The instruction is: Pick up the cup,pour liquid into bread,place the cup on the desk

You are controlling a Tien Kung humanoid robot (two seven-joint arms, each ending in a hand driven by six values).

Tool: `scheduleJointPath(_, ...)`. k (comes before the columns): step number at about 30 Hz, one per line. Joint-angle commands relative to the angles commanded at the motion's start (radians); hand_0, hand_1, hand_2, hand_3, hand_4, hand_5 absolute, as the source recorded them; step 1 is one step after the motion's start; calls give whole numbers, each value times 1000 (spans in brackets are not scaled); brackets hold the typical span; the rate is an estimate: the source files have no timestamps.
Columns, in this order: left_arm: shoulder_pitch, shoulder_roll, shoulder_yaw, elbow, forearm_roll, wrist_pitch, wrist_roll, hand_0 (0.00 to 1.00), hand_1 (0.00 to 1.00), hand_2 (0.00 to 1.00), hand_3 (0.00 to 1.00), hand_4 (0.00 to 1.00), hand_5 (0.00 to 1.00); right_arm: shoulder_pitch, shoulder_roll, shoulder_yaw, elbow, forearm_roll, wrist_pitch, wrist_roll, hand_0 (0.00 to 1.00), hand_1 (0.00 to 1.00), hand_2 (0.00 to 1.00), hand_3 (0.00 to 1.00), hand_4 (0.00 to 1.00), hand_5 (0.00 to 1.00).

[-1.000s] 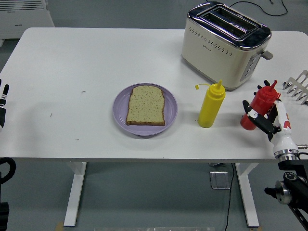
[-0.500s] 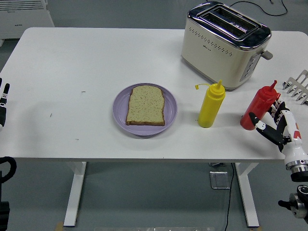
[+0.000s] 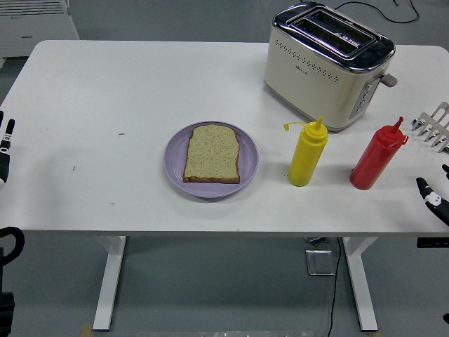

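Bread (image 3: 212,154) lies on a plate (image 3: 175,166) mid-table (image 3: 105,91). Right of the plate stand two bottles — one (image 3: 308,153) near it, the other (image 3: 377,155) further right. Behind them sits the toaster (image 3: 327,64); a rack (image 3: 433,126) pokes in at the right edge.

We see a glossy red plastic squeeze bottle (image 3: 376,160), a smooth yellow plastic one (image 3: 307,154), a cream toaster with polished metal top (image 3: 327,62), a matt white counter (image 3: 126,91).
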State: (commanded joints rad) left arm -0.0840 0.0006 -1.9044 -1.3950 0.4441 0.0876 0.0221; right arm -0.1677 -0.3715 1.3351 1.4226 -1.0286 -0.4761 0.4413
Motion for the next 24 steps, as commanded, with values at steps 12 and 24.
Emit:
scheduleJointPath(12, 1, 0, 2, -1, 0, 1, -1, 779, 729, 725, 661, 527, 951, 65, 19, 297, 67, 269, 172, -80, 811, 771, 794, 804, 601, 117)
scheduleJointPath(24, 8, -1, 0, 1, -1, 2, -2, 779, 733, 726, 661, 527, 952, 206, 40, 397, -30, 776, 347, -253, 775, 730, 745, 761, 564, 297)
